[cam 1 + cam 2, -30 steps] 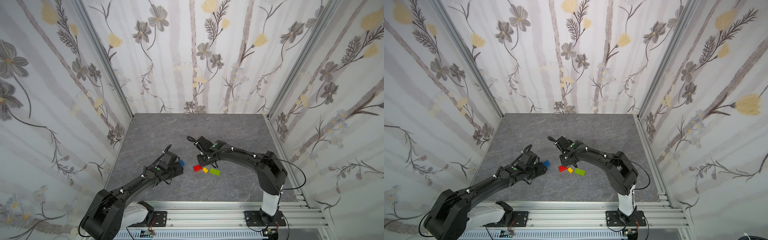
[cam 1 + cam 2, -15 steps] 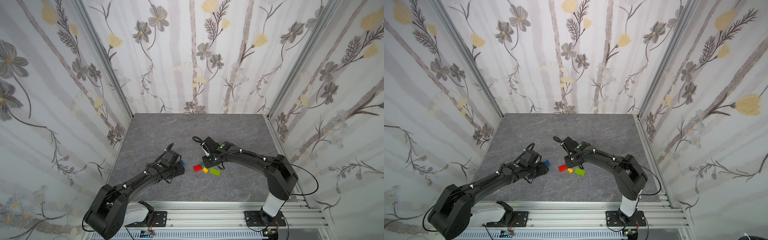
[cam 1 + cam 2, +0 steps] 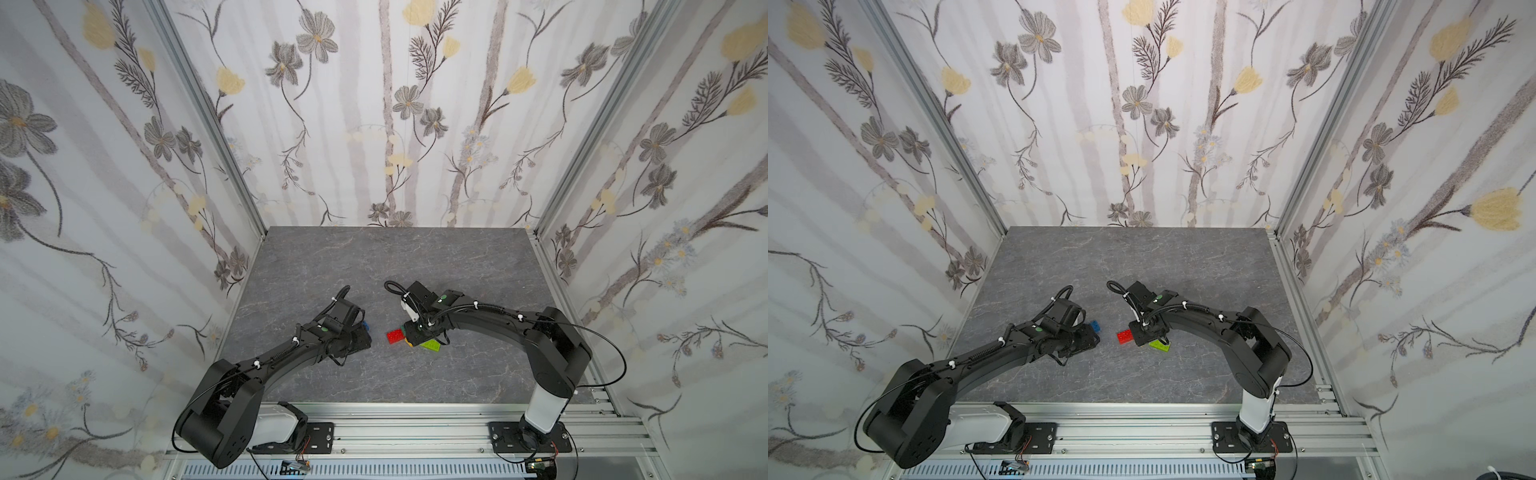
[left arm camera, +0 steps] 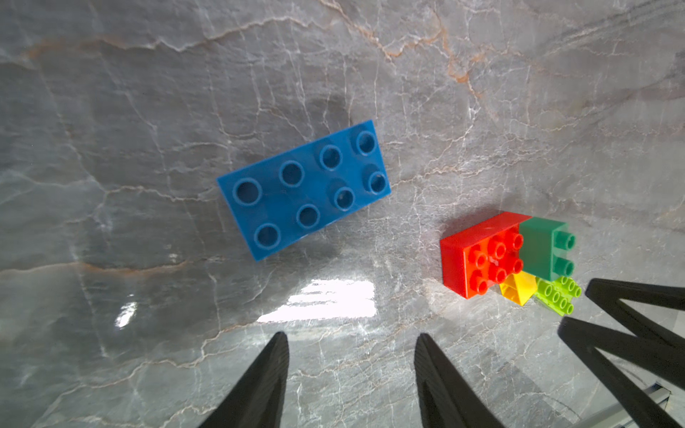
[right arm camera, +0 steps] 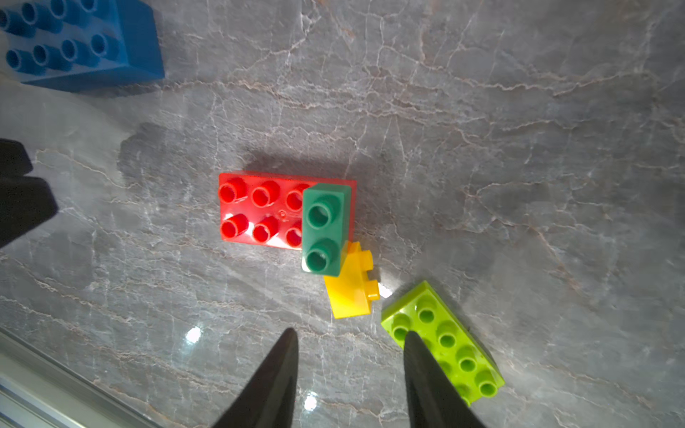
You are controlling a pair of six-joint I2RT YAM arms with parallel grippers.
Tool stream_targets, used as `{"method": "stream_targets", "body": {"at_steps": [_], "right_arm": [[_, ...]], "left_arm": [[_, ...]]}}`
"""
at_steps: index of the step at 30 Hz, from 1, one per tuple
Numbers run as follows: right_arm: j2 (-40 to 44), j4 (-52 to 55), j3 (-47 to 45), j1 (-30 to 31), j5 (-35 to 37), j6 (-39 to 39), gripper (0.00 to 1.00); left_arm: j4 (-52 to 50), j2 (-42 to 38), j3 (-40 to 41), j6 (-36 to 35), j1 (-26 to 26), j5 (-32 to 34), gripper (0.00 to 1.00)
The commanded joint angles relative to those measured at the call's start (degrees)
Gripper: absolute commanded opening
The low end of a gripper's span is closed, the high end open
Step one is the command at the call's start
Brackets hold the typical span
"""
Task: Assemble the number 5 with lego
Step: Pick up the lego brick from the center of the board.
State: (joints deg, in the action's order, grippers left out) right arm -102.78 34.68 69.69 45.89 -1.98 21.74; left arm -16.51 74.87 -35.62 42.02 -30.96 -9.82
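The lego lies on the grey marble-patterned table. A long blue brick point(image 4: 304, 189) point(image 5: 81, 40) rests alone, ahead of my left gripper point(image 4: 350, 335), which is open and empty. A dark green brick point(image 5: 324, 229) sits studded on one end of the red brick point(image 5: 259, 215). Against them a yellow brick point(image 5: 350, 292) lies on its side, and a lime-green brick point(image 5: 444, 333) lies flat beside it. My right gripper point(image 5: 350, 331) hovers open and empty just short of the yellow brick, one finger over the lime-green one. No finished number 5 shows.
In both top views the arms reach in from the near rail, their wrists a short way apart over the table point(image 3: 415, 257) point(image 3: 1183, 257). Flowered walls close three sides. The right gripper's fingers point(image 4: 630, 315) show at the edge of the left wrist view.
My right gripper's jaws have widened and its wrist has slid toward the near side, over the red, yellow and lime-green bricks. The left arm has barely moved.
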Motion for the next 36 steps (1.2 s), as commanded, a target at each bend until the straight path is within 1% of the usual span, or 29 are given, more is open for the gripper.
{"method": "stream_targets", "body": {"at_steps": [1, 12, 19, 23, 30, 36], "right_arm": [[-0.6, -2.9, -1.0, 0.0, -0.8, -0.6, 0.48], [-3.6, -5.0, -1.6, 0.1, -1.1, -2.2, 0.47], [-4.7, -5.3, -1.8, 0.3, -1.0, -2.8, 0.44], [-4.9, -5.3, -2.1, 0.7, -0.9, -3.1, 0.39], [-4.5, -5.3, -2.3, 1.3, -0.6, -3.4, 0.25], [-1.0, -5.2, -4.0, 1.5, -0.3, -3.3, 0.22]], "left_arm": [[0.7, -0.3, 0.2, 0.3, 0.0, 0.2, 0.56], [1.2, 0.4, 0.3, 0.8, 0.0, 0.7, 0.56], [1.2, 0.4, 0.6, 1.0, -0.1, 1.1, 0.56], [1.6, 0.2, 0.8, 1.2, 0.0, 1.3, 0.56], [1.7, -0.1, 1.0, 1.4, 0.0, 1.3, 0.56], [1.2, -0.7, -0.1, 1.4, 0.0, 0.7, 0.56]]}}
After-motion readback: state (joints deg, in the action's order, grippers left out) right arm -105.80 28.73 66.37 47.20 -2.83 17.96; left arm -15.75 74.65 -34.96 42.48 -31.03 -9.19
